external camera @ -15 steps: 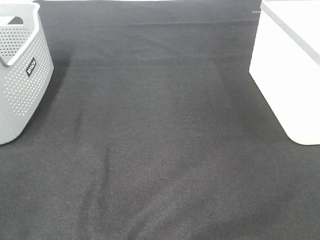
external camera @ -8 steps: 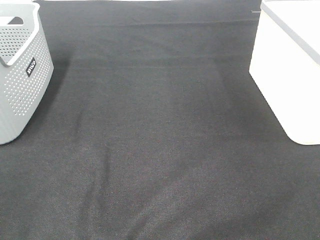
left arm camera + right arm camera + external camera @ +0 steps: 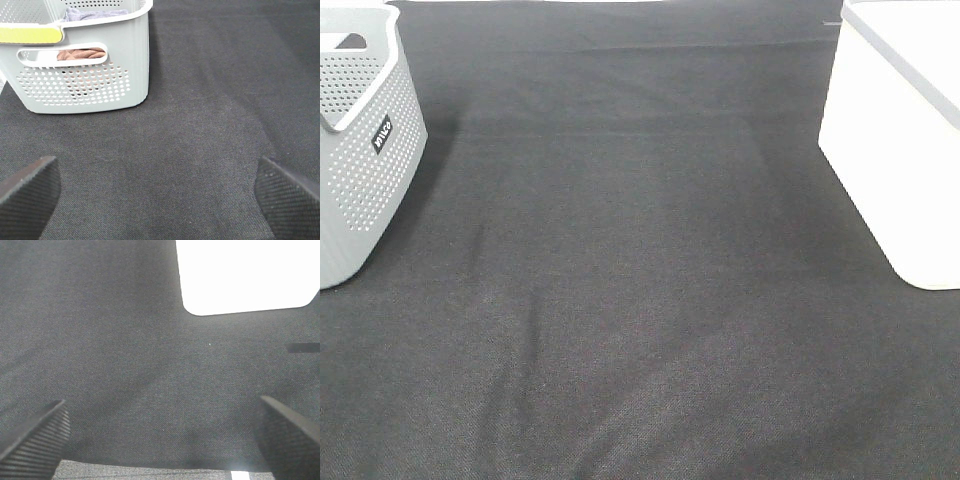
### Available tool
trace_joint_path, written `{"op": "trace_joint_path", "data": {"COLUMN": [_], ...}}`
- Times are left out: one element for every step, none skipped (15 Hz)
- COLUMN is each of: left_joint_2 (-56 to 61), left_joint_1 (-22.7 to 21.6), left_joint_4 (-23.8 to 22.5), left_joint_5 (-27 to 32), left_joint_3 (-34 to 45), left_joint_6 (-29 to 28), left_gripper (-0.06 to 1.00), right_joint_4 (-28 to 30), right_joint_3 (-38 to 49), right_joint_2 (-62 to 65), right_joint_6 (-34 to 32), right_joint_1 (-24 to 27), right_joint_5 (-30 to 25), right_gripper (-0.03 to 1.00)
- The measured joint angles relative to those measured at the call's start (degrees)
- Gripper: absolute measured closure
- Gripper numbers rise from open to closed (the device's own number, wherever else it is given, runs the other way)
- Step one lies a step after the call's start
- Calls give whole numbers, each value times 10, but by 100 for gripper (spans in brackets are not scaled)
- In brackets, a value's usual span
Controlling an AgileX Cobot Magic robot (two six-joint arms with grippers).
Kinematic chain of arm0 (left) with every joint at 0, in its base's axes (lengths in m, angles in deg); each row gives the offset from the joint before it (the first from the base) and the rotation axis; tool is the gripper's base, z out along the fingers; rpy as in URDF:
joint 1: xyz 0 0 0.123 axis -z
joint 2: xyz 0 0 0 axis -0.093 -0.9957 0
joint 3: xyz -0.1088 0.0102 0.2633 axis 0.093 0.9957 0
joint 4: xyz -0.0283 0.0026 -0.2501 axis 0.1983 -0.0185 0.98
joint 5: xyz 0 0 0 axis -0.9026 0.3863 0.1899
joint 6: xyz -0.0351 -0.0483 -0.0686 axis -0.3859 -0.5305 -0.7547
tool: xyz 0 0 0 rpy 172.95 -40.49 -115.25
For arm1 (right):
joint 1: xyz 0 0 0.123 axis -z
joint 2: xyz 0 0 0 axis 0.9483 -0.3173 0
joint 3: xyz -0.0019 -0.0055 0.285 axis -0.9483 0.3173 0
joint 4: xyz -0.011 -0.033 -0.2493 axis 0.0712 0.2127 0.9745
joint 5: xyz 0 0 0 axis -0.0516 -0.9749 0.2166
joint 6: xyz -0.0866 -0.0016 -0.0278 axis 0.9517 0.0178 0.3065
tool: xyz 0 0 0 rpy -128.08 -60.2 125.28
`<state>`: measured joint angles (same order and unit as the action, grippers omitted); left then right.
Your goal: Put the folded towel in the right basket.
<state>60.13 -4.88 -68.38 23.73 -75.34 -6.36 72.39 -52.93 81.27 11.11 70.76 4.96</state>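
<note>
The right basket [image 3: 905, 130] is a plain white box at the right edge of the overhead view; it also shows in the right wrist view [image 3: 245, 275]. A grey perforated basket [image 3: 360, 150] stands at the left, and in the left wrist view [image 3: 80, 85] folded brown cloth [image 3: 80, 53] and grey cloth [image 3: 92, 13] lie inside it. No towel lies on the dark cloth table [image 3: 640, 270]. My left gripper [image 3: 157, 192] is open and empty, facing the grey basket. My right gripper [image 3: 160, 435] is open and empty, facing the white basket. Neither gripper shows in the overhead view.
A dark cloth covers the whole table, with slight wrinkles near the front left. A yellow-green strip [image 3: 27, 34] lies on the grey basket's rim. The table's edge [image 3: 150, 467] shows below the right gripper.
</note>
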Motion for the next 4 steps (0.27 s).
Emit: {"op": "trace_joint_path", "data": {"left_joint_2": [0,0,0,0], "left_joint_1": [0,0,0,0], "left_joint_4": [0,0,0,0], "left_joint_5": [0,0,0,0], "left_joint_3": [0,0,0,0], "left_joint_6": [0,0,0,0], "left_gripper": [-3,-3,-3,-3], "right_joint_4": [-1,-2,-3,-3], "right_joint_3": [0,0,0,0], "right_joint_2": [0,0,0,0], "right_joint_6": [0,0,0,0], "right_joint_1": [0,0,0,0], "right_joint_5": [0,0,0,0], "right_gripper": [0,0,0,0]}}
